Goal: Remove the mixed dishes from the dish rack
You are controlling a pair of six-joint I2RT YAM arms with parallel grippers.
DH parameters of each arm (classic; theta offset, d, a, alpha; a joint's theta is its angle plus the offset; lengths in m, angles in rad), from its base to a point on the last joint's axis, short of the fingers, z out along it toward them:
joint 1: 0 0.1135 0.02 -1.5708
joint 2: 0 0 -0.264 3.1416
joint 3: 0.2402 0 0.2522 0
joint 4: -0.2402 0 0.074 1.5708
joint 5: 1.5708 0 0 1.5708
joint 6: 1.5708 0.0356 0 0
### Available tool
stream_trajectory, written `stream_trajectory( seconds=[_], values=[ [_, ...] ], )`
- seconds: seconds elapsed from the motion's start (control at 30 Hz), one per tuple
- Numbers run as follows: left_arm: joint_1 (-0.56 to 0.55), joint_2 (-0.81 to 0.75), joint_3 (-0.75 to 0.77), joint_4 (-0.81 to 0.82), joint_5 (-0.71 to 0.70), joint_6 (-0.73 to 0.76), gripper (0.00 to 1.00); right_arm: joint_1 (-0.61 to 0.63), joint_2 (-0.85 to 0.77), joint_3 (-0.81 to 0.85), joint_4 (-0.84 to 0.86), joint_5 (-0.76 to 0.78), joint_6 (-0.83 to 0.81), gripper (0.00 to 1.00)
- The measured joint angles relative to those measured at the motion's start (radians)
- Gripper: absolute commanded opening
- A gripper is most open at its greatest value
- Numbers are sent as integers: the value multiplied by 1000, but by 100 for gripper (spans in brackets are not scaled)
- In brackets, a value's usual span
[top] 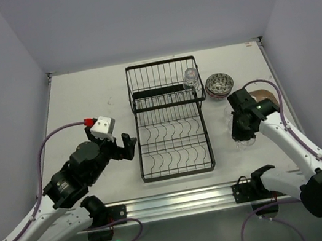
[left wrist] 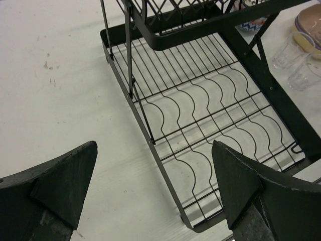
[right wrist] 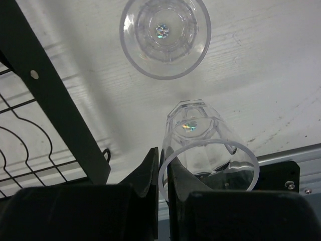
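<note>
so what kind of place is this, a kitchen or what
Probably a robot lab test cell, not a kitchen: a white table boxed in by plain walls, a left arm and right arm bolted to a metal rail, and a dish rack.

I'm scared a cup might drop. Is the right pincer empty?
No, the right pincer is closed on the rim of a glass cup, one finger inside it and one outside.
</note>
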Motion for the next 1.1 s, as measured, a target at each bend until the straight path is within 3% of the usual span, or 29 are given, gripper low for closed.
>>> stream_trajectory(
  seconds=[0.43, 1.1],
  values=[
    [0, -49, -32, 2, 27, 24, 100, 0, 143, -108, 202, -5, 77, 0],
    [0, -87, -46, 8, 67, 45, 100, -13, 298, -69, 254, 33, 93, 0]
  ],
)
